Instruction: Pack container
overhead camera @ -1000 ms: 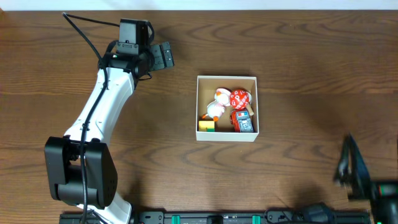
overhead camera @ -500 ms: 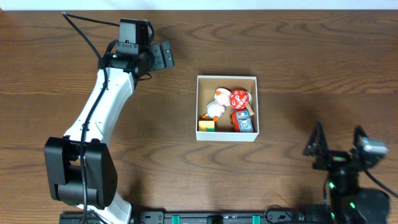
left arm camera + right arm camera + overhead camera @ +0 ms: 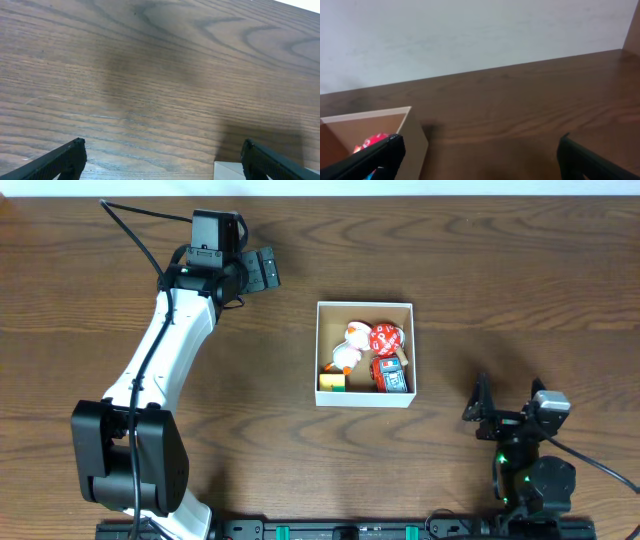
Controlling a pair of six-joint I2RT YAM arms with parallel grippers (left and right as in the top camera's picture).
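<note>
The container (image 3: 364,304) is a square white-walled box with a tan inside, at the table's middle. In it lie a white duck toy (image 3: 349,346), a red ball (image 3: 387,338), a yellow block (image 3: 332,382) and a red and blue toy car (image 3: 391,376). My left gripper (image 3: 266,269) is open and empty over bare table, to the box's upper left. Its wrist view (image 3: 162,162) shows one white box corner (image 3: 227,171). My right gripper (image 3: 508,406) is open and empty, well above the table at the box's lower right. Its wrist view (image 3: 480,157) shows the box wall (image 3: 412,137) at left.
The dark wooden table (image 3: 520,270) surrounds the box. The left arm (image 3: 165,350) stretches from its base at the front left. A pale wall (image 3: 470,35) stands behind the table's far edge. A black rail (image 3: 340,530) runs along the front edge.
My right arm has swung from the lower right corner leftward and down, and is still moving. The left arm and the box contents have not moved.
</note>
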